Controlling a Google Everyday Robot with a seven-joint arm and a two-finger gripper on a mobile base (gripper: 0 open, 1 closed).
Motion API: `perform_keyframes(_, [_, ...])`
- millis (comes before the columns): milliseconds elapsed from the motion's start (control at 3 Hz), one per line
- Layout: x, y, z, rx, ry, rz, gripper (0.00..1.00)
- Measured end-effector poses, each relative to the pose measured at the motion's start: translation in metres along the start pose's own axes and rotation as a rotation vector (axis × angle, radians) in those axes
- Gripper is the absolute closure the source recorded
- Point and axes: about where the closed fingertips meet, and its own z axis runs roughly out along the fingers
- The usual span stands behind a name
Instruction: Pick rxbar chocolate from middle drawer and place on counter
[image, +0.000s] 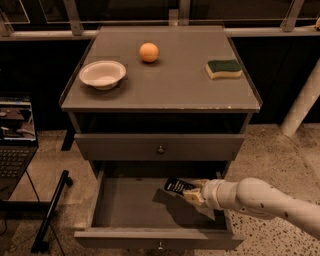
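The rxbar chocolate (176, 186) is a small black bar with white lettering. It hangs tilted above the floor of the open middle drawer (160, 239), right of centre, with its shadow on the drawer floor beneath. My gripper (193, 193) reaches into the drawer from the right on a white arm and is shut on the bar's right end. The grey counter (175, 87) is above, over the closed drawer front (160, 147).
On the counter stand a white bowl (102, 74) at the left, an orange ball (149, 52) at the back middle and a green-and-yellow sponge (224, 68) at the right. A laptop (15, 135) sits at the left. A white post (302, 100) stands at the right.
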Motion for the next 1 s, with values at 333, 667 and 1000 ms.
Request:
perform_keyframes(333, [-0.001, 0.001, -0.002, 0.001, -0.006, -0.003, 1.0])
perform_keyframes(667, [-0.004, 0.003, 0.003, -0.027, 0.003, 0.019, 1.0])
perform_keyframes(1000, [-0.027, 0.029, -0.026, -0.031, -0.025, -0.007, 1.0])
